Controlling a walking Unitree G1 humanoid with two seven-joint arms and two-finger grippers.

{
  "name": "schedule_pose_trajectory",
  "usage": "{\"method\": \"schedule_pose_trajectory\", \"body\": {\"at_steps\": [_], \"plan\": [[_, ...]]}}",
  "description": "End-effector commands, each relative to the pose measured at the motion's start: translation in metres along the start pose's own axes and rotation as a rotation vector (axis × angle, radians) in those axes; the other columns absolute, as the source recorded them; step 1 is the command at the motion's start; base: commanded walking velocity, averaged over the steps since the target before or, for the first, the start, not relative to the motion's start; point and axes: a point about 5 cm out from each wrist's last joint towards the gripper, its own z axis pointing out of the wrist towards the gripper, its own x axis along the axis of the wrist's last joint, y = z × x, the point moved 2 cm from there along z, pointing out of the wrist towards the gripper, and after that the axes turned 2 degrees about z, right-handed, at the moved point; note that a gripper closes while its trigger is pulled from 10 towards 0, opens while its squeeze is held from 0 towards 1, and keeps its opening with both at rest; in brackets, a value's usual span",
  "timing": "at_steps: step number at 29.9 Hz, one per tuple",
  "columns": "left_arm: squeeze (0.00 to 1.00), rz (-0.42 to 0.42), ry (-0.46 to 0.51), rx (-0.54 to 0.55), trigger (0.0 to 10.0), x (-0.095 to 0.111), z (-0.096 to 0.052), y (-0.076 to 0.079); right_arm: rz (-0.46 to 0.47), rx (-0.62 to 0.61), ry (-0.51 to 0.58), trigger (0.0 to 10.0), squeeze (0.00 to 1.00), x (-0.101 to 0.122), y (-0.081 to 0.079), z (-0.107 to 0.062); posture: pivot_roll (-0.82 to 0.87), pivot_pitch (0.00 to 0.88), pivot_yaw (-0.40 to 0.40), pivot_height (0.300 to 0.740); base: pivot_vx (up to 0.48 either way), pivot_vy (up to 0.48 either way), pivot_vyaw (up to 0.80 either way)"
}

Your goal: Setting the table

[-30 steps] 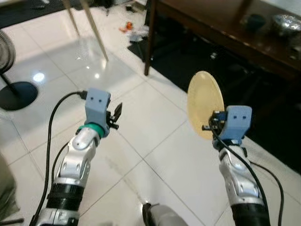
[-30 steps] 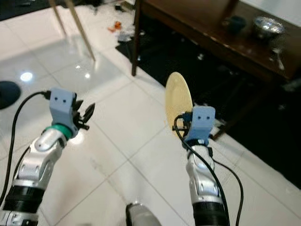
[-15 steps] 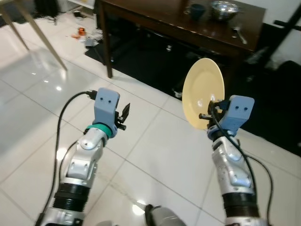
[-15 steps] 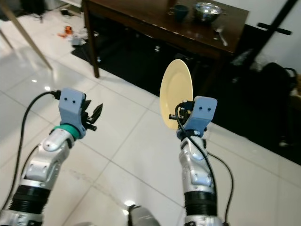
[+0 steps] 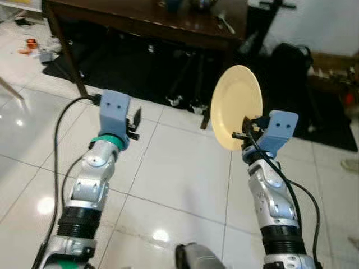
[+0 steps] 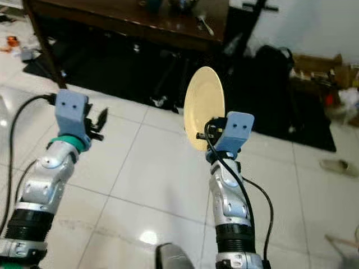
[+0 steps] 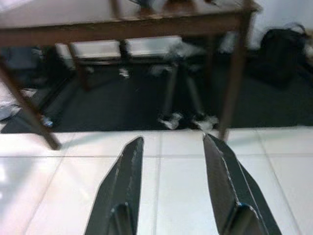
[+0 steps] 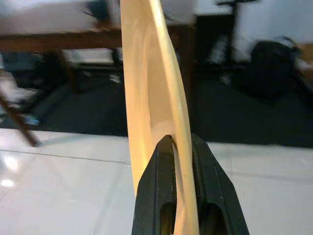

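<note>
Since half a second ago we have turned: the dark table [image 5: 168,25] now sits at top left instead of across the top. Our right gripper [image 8: 182,147] pinches the rim of the yellow plate [image 5: 235,115], held upright over white floor [image 5: 179,179]. Left gripper [image 7: 171,147] fingers spread, empty. On the table, possibly a spoon [image 6: 203,23], blurred.

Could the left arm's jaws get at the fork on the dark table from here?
Probably not yet. The left gripper hangs open over the floor tiles, while the fork lies well ahead on the dark table; nothing blocks the way, only distance.
</note>
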Motion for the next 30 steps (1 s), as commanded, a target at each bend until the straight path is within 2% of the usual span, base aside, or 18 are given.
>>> {"method": "schedule_pose_trajectory", "body": {"at_steps": [1,3,5,8,23,30], "plan": [[0.00,0.012,0.032,0.016,10.0,0.007,0.001,0.002,-0.006,0.003,0.032,10.0,0.00,0.007,-0.001,0.001,0.01,0.000,0.004,0.740,0.000,0.000,-0.45],[0.00,0.014,0.037,0.033,10.0,0.007,0.002,0.000,-0.009,0.010,0.037,10.0,0.00,0.008,-0.002,0.001,0.01,0.000,0.004,0.740,0.000,0.000,-0.23],[0.00,0.049,0.048,0.101,10.0,0.010,0.005,-0.003,-0.021,0.036,0.048,10.0,0.00,0.010,-0.008,0.000,0.01,0.000,-0.001,0.740,0.407,0.253,0.00],[0.00,0.047,0.051,0.117,10.0,0.011,0.008,-0.002,-0.018,0.044,0.053,10.0,0.00,0.012,-0.010,0.001,0.01,0.000,-0.001,0.740,0.415,0.242,0.00],[0.00,0.052,0.073,0.119,10.0,0.015,0.014,0.001,-0.016,0.052,0.064,10.0,0.00,0.015,-0.011,0.003,0.00,0.000,0.003,0.740,0.428,0.000,0.00],[0.00,0.043,0.088,0.070,10.0,0.017,0.016,0.007,-0.011,0.038,0.060,10.0,0.00,0.015,-0.007,0.004,0.00,0.000,0.006,0.740,0.431,0.000,-0.76]]}}
